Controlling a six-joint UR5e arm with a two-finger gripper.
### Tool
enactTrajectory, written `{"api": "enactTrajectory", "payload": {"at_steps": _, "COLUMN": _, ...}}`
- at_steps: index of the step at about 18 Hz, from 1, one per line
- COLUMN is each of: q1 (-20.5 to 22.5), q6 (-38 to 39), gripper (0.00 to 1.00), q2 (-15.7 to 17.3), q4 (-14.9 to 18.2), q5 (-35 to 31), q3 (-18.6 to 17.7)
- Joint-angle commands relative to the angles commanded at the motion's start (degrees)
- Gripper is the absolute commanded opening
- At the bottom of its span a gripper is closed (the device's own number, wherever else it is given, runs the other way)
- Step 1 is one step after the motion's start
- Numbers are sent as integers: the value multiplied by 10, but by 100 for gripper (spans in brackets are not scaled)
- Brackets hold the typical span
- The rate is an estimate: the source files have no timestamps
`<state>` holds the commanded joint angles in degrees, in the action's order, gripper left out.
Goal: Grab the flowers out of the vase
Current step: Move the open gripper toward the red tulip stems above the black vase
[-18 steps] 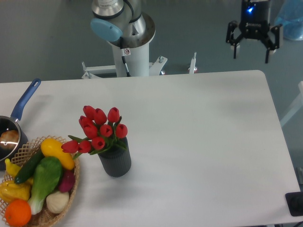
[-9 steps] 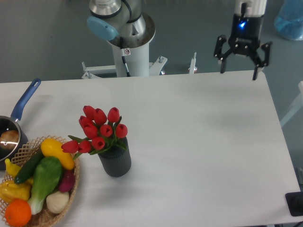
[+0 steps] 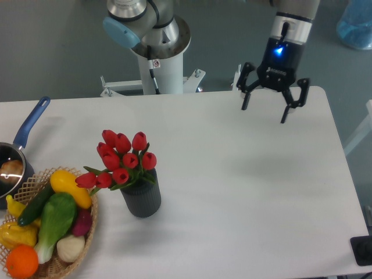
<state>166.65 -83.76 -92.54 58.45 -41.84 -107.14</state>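
White tabletop against a grey floor sets the scene as we look down from a fixed overhead camera. Our gripper (image 3: 273, 106) hangs above the far right part of the table (image 3: 250, 174), fingers splayed wide and pointing down, nothing between them. A blue light glows on its wrist, and the arm reaches in from above, its base column (image 3: 160, 64) standing behind the table's back edge.

From the gripper, the flowers (image 3: 121, 160) lie well apart, toward the near left. We judge that the coming move turns on this diagonal gap across open tabletop. The red tulip bunch stands roughly upright in the vase (image 3: 141, 197), buds fanned a little to the left, so its long axis runs up and down and its heads sit above the dark ribbed rim.

Further left, just beside the vase, a wicker basket (image 3: 87, 235) of vegetables and fruit crowds the corner, and a steel saucepan (image 3: 14, 168) with a blue handle sits at the left edge.
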Motion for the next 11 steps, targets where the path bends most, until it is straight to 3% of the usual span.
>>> {"api": "enactTrajectory", "payload": {"at_steps": 11, "q1": -98, "q6": -5, "gripper": 100, "q2": -16, "q4": 14, "q5": 2, "q3": 3}}
